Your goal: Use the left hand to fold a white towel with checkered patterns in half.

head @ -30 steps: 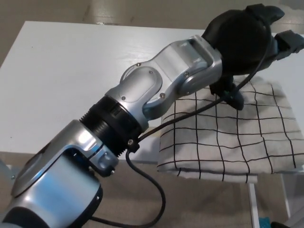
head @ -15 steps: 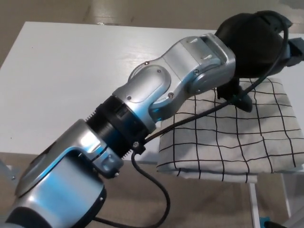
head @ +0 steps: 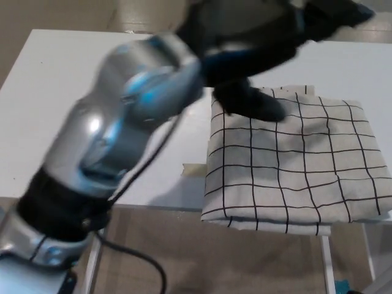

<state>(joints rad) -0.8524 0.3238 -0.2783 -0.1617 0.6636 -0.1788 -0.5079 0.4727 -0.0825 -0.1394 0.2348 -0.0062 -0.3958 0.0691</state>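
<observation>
Surface: white table [head: 55, 79] filled the upper and left part of the head view, with tan floor [head: 202, 257] showing below its near edge.
Towel: the white towel with checkered patterns [head: 300, 165] lay folded on the table's right near corner, its near edge hanging slightly past the table's front edge.
Tape: a small pale strip [head: 195, 169] sat on the table just beside the towel's left edge.
Left arm: the silver and black left arm [head: 116, 141] swept diagonally from the lower left up across the table, heavily blurred.
Left hand: the left hand [head: 257, 27] was a dark blur above the towel's far edge, toward its left corner; whether its fingers were apart or together could not be told.
Hand to towel: one dark part of the hand [head: 254, 104] reached down over the towel's far left corner; blur hid whether it touched the cloth.
Right hand: none of it showed.
Change in arm: half a second before, the arm lay sharp and low across the towel's left portion with the hand at the upper right; now it was raised, blurred and shifted leftward, baring the towel's left edge.
Change in towel: it kept the same folded shape and place on the table.
</observation>
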